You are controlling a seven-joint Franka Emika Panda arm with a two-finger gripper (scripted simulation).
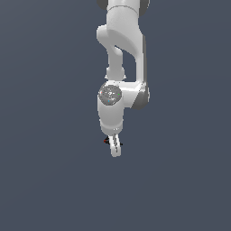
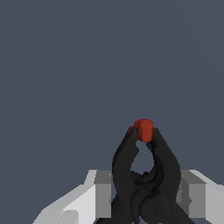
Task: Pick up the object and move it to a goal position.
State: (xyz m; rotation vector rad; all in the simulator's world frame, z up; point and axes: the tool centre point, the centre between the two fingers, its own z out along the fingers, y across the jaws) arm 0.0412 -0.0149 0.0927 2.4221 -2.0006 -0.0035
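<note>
Matt black clamp [image 2: 146,183] with a dull red tip [image 2: 144,129]; smooth, faintly glossy white gripper [image 2: 144,197].

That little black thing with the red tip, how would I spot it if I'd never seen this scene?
Find the big white robot arm against the plain grey-blue background and follow it down to its tool. The small black spring clamp with thin curved prongs sits between the tool's pale fingers. It is the only dark item, capped by a red tip.

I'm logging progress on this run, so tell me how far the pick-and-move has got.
Done: the tool looks shut on the black clamp, its red tip sticking out past the fingers. In hand: the exterior view shows the clamp at the tool; whether it is lifted is unclear. Left: the carry; no goal marker is visible.
</note>
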